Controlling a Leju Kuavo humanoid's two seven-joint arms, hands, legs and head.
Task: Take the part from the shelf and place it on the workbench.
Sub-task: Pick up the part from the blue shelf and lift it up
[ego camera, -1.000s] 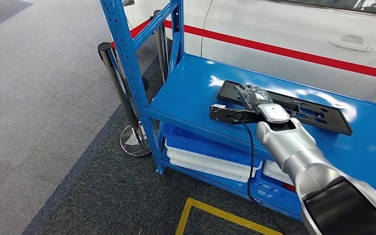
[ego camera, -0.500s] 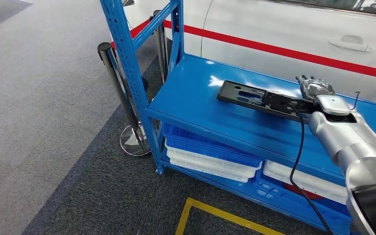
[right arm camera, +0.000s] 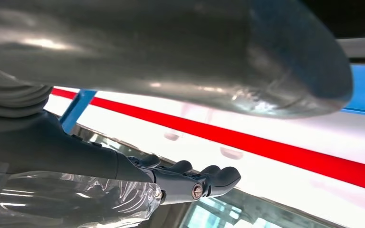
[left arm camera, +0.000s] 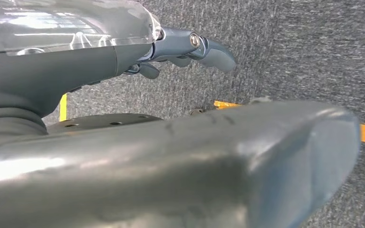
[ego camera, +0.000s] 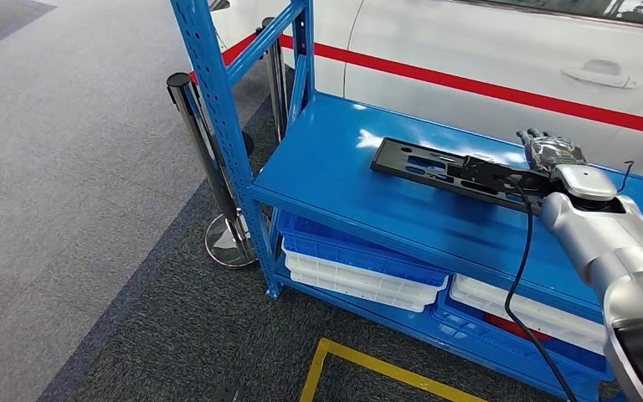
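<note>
A long flat black part (ego camera: 423,161) with cut-outs lies on the top board of the blue shelf (ego camera: 335,188). My right hand (ego camera: 552,153) is at the part's right end, covering it, with the fingers stretched out towards the car. In the right wrist view the right hand (right arm camera: 190,183) has straight fingers (right arm camera: 218,176) with nothing between them and the thumb. My left hand (left arm camera: 190,45) hangs over grey carpet, its fingers loosely apart and holding nothing.
A white car (ego camera: 469,50) with a red stripe stands just behind the shelf. A blue upright (ego camera: 213,109) and a chrome stanchion (ego camera: 197,126) are at the left. Blue and white bins (ego camera: 352,268) fill the lower level. Yellow tape (ego camera: 368,364) marks the floor.
My right arm has swung from the middle of the part to its right end, then a little further right. The part lies where it was.
</note>
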